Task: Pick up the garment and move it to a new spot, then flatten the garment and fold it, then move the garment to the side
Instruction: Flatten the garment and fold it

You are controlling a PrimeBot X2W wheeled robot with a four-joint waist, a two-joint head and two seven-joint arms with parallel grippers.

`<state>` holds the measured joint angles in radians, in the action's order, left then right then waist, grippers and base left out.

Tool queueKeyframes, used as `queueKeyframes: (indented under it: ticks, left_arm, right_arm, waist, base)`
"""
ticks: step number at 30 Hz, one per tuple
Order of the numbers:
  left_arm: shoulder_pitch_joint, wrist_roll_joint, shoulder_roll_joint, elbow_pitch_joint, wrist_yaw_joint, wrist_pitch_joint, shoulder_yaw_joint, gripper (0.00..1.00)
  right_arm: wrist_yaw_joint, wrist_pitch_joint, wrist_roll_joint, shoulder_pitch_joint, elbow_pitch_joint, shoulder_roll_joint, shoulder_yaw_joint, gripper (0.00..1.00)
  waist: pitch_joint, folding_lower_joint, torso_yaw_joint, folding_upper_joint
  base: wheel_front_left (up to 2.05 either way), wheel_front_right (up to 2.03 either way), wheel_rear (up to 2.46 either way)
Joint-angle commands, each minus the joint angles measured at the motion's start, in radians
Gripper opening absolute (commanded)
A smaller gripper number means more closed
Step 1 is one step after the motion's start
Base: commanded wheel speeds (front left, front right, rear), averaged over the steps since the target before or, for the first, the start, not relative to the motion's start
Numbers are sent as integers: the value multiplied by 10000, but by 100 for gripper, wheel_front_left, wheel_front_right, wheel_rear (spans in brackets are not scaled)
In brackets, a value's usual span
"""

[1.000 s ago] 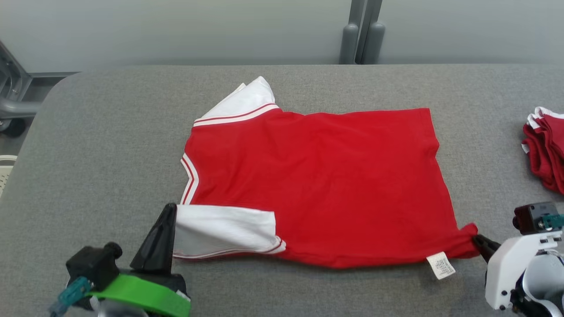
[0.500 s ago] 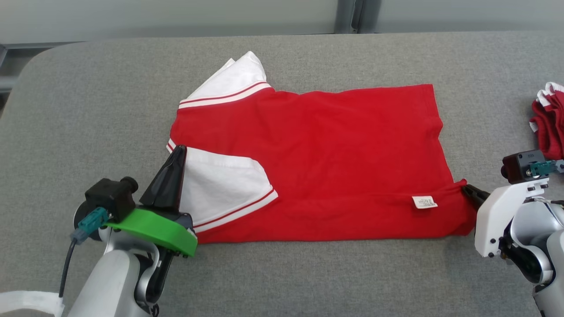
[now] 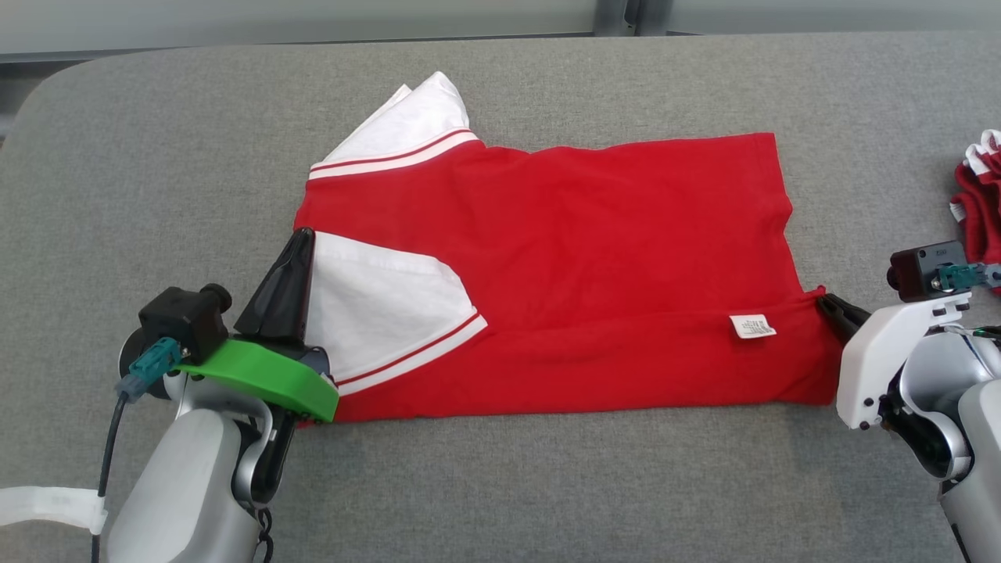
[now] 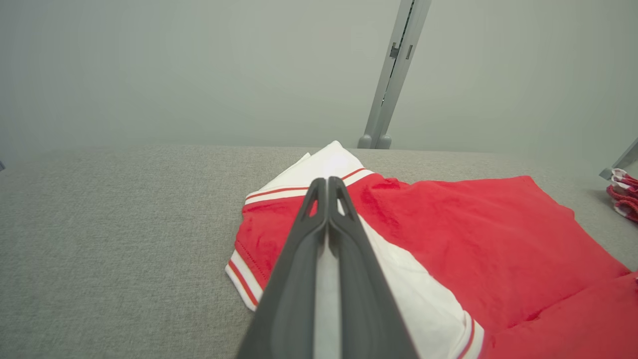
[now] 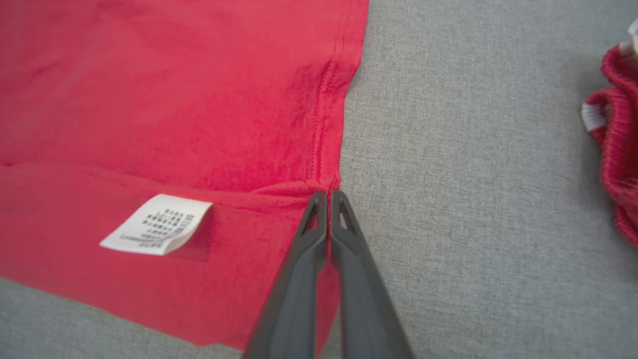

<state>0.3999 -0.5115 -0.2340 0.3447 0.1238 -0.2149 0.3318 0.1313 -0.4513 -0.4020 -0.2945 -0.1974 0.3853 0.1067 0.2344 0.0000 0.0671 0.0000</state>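
Note:
The garment (image 3: 594,258) is a red T-shirt with white, red-striped sleeves, spread on the grey table (image 3: 156,156). Its near strip lies folded over onto the body, with a white label (image 3: 752,326) facing up. My left gripper (image 3: 301,234) is shut on the near white sleeve (image 3: 375,305), which is laid over the red body. My right gripper (image 3: 821,299) is shut on the folded hem corner at the garment's right edge. The left wrist view has the shut left gripper (image 4: 328,180) with white cloth between its fingers. The right gripper (image 5: 324,194) pinches the red fold beside the label (image 5: 157,224).
A pile of other red and white garments (image 3: 977,203) lies at the table's right edge, close to my right wrist. A grey post (image 4: 389,75) stands behind the table's far edge. Bare grey table surrounds the garment on the left, far side and near side.
The head camera has tilted down. Both grippers carried the garment's near edge away from me, folding the near strip and sleeve over the body; the label now faces up.

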Motion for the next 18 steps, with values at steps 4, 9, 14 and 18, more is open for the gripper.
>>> queueKeyframes:
  ticks: [4, 9, 14, 18]
  left_arm:
    - [443, 52, -76, 282, 51, -104, 264, 0]
    - [837, 169, -104, 597, 54, -117, 595, 0]
    - [1283, 190, -181, 1133, 64, -98, 805, 0]
    - [1530, 159, -151, 1466, 68, -194, 875, 0]
  right_arm:
    - [-12, 166, 107, -159, -267, 45, 60, 0]
    - [-12, 320, 163, -250, -470, 10, 120, 0]
    - [-10, 484, 137, -472, -702, -106, 269, 0]
    - [-10, 517, 226, -586, -959, -74, 406, 0]
  waist:
    - [-14, 0, 61, 0]
    - [3, 0, 64, 0]
    - [25, 0, -5, 0]
    - [25, 0, -11, 0]
  base:
    - [0, 0, 0]
    - [0, 0, 0]
    - [0, 0, 0]
    - [0, 0, 0]
